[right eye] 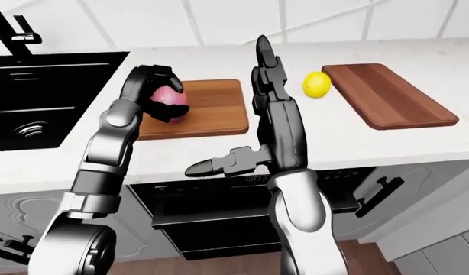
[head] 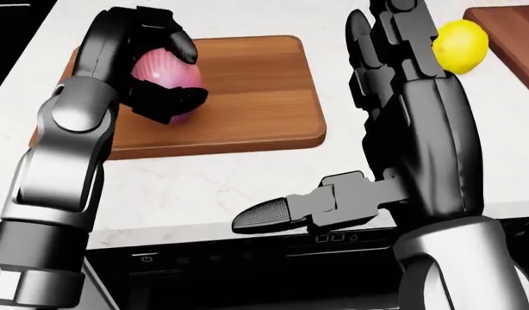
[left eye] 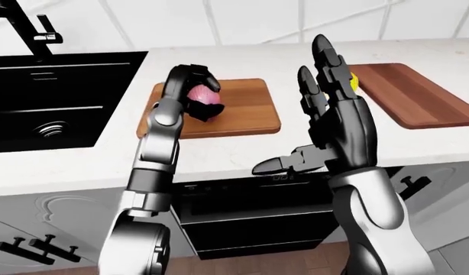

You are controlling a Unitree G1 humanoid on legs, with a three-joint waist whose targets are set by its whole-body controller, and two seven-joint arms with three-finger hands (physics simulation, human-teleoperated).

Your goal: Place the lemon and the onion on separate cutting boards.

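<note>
Gripping the onion (head: pixel 165 77), the left hand (head: pixel 152 68) has its dark fingers curled over the top and under the near side of the pink bulb, and holds it over the left part of the left cutting board (head: pixel 247 97). Whether the onion already touches the wood I cannot tell; it looks at or just above the surface. The right hand (head: pixel 402 84) stands upright with its fingers close together and its thumb stuck out to the left, holding nothing, raised above the white bench (head: pixel 213 187) between the two boards.

The lemon (right eye: pixel 317 84) lies on the bench, just left of the right cutting board (right eye: pixel 387 94) and not on it. It sits beyond the right hand and slightly to its right, near but clearly apart from the fingertips.

By my reading, the onion half of the task is nearly done, needing only a release onto its board. The lemon half is not begun: the free right hand would have to reach out, close round the fruit and carry it the short way right onto the bare board.
</note>
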